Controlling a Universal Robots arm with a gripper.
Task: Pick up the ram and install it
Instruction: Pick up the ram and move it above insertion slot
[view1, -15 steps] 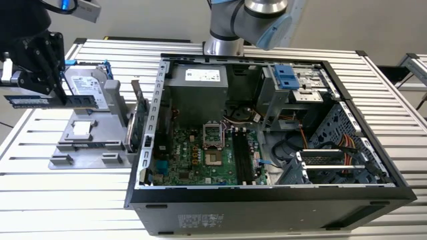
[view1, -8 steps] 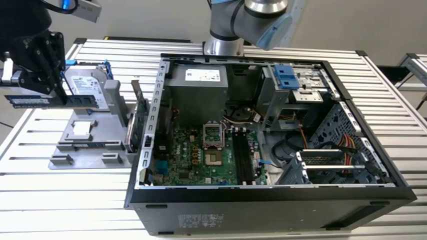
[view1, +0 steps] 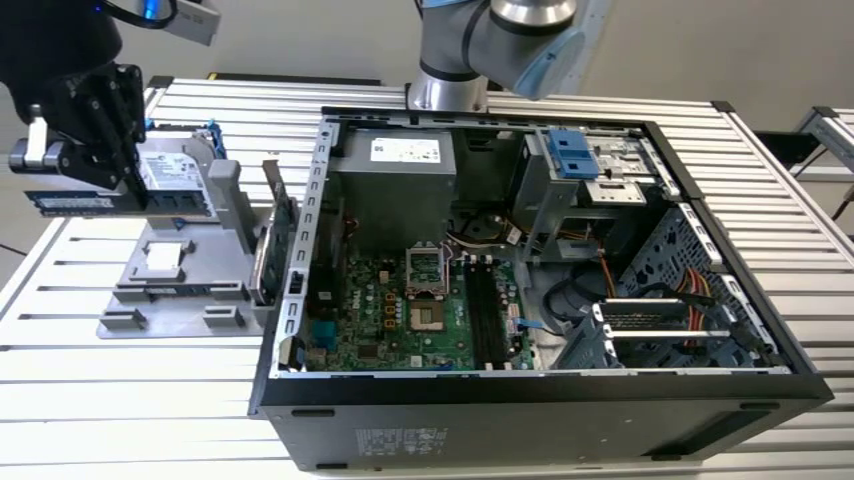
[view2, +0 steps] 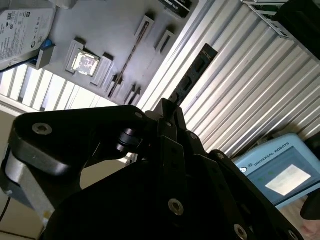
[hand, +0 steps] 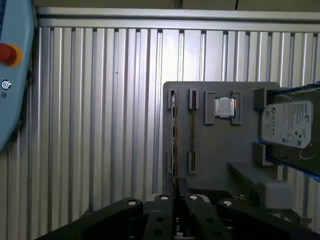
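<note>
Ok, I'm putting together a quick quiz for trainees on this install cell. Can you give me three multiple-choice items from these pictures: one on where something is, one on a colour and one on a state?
1. Where is the ram?
A) already installed
B) clamped in the gripper
C) lying loose, untouched

2. What colour is the plastic bracket inside the computer case?
A) blue
B) red
C) yellow

3. How does the computer case stand?
A) closed on all sides
B) upright with its panel on
C) lying open, with the motherboard showing

Answers:
1. B: in the second wrist view the stick juts out of the shut gripper.
2. A: in the exterior view the bracket is plainly blue.
3. C: the exterior view looks straight down onto the bare motherboard.
</note>
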